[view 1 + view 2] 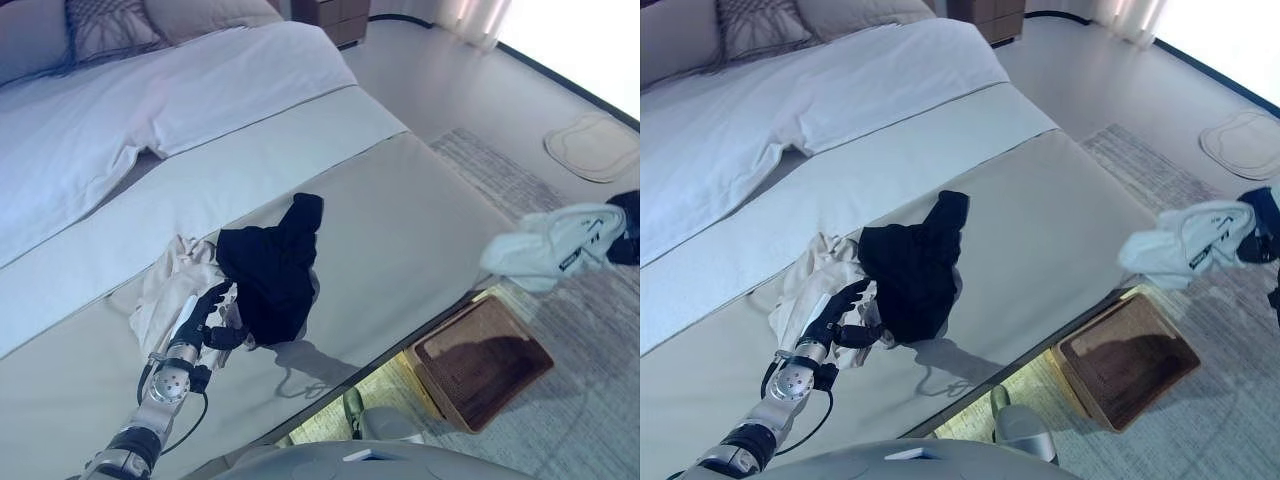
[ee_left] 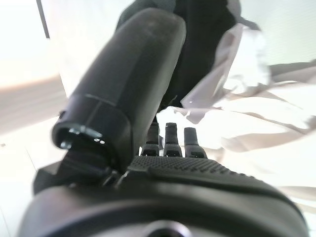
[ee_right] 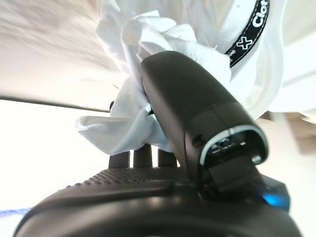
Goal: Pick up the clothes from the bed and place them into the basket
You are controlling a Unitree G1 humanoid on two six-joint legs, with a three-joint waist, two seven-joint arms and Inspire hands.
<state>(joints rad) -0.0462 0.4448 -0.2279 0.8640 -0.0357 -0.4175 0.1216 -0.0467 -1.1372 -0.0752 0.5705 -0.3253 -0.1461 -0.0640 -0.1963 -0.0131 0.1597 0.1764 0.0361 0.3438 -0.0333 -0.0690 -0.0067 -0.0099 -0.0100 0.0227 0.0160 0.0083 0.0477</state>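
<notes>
White cloth, a garment (image 1: 555, 248) with a dark printed band, hangs in the air off the bed's (image 1: 420, 215) side edge, bunched in the right hand (image 3: 197, 128), whose thumb and fingers curl round it. Below and nearer the bed, the brown basket (image 1: 482, 362) sits on the rug (image 1: 590, 340), tight against the mattress edge, with open floor beyond. On the bed cover, 2 garments lie overlapping: a black one (image 1: 272, 270) on a cream one (image 1: 165, 290). The left hand (image 1: 205, 315) rests at their near edge, fingers extended onto the cloth.
</notes>
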